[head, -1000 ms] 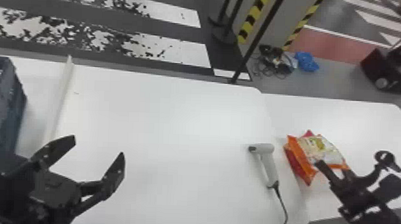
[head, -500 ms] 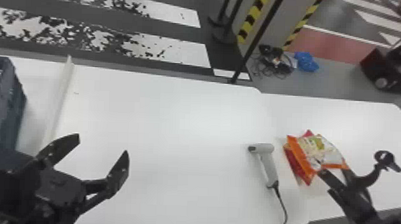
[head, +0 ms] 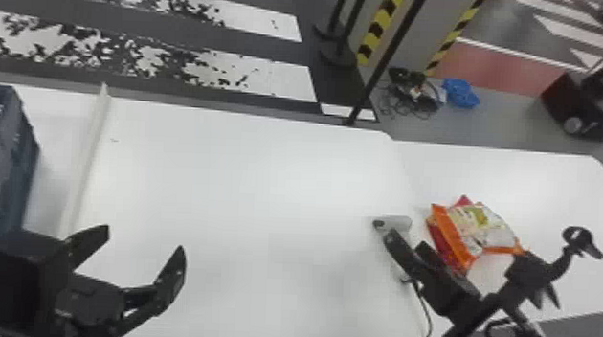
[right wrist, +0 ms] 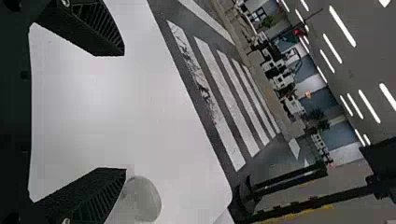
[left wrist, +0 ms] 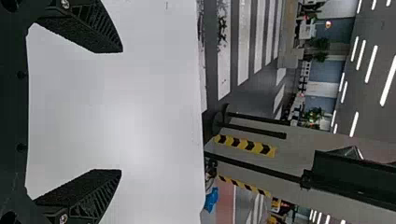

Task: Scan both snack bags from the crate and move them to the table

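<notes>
Our widest worry is the table point(head: 266, 202): both pairs of fingers stand spread with nothing between them, and a low swing of either arm could scrape it. The crate point(head: 15, 179) stands to the left of the left gripper point(head: 145, 239), so a careless sideways move might knock its wall; we cannot see what it holds. Both bags lie on the table, to the right of the right gripper's point(right wrist: 124, 111) fingers, the orange-edged bag point(head: 485, 229) partly over the red bag point(head: 439, 237). If that arm goes right while low, we judge it could shove the loose upper bag off the lower one, and soft film would slide easily. Nothing we see confirms that either was scanned, so stopping here could leave one unread. The scanner point(head: 392, 223) shows beside the right gripper's fingertips in the pictures, touching or not we cannot tell; closing on it from this angle might clip its rounded head and spin it instead of gripping it. Smallest is its cord point(head: 428, 314), which could snag on the arm and drag the scanner along.
</notes>
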`<state>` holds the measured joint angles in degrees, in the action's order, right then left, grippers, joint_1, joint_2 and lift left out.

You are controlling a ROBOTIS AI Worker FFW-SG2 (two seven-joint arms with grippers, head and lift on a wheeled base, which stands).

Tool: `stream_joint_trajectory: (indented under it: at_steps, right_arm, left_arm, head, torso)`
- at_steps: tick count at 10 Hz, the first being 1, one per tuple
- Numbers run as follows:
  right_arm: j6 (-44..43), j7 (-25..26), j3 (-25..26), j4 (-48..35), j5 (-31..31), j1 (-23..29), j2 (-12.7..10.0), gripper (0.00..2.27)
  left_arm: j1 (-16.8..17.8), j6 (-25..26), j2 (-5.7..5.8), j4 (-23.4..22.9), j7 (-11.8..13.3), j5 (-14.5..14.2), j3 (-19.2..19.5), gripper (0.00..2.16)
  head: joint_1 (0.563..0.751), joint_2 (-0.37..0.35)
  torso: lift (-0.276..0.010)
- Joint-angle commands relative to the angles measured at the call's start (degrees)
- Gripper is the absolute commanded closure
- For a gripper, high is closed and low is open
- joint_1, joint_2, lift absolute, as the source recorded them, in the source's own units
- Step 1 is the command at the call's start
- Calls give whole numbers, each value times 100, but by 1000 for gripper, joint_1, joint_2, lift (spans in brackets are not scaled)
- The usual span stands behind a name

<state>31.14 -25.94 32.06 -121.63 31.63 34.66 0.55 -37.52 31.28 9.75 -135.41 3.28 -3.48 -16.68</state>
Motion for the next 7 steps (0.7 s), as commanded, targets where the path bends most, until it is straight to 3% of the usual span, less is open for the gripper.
stream_joint_trajectory:
  at_steps: [1, 3, 4, 5, 7]
  right_arm:
    - [-1061, 467, -1238, -440, -1159, 322, -55, 36]
    - [-1483, 731, -1827, -440, -1475, 550, -60, 43]
    - [-1782, 731, -1853, -291, -1432, 708, -55, 53]
    - [-2204, 661, -1844, -212, -1361, 972, -46, 53]
    - [-2889, 335, -1677, -247, -939, 1605, -20, 63]
  left_arm:
    - [-238, 50, -8, -170, 6, 93, 112, 70]
    - [-590, -267, -34, -135, 199, -56, 481, 73]
    - [-713, -864, -60, 58, 507, -206, 763, 76]
    - [-757, -1040, -122, 216, 594, -505, 1070, 76]
    - [-1003, -1198, -148, 181, 551, -592, 1237, 80]
  head:
    - [695, -350]
    - [695, -350]
    - [695, -312]
    - [695, -286]
    - [695, -239]
  torso:
    - [-87]
    - [-87]
    - [-87]
    - [-87]
    - [-87]
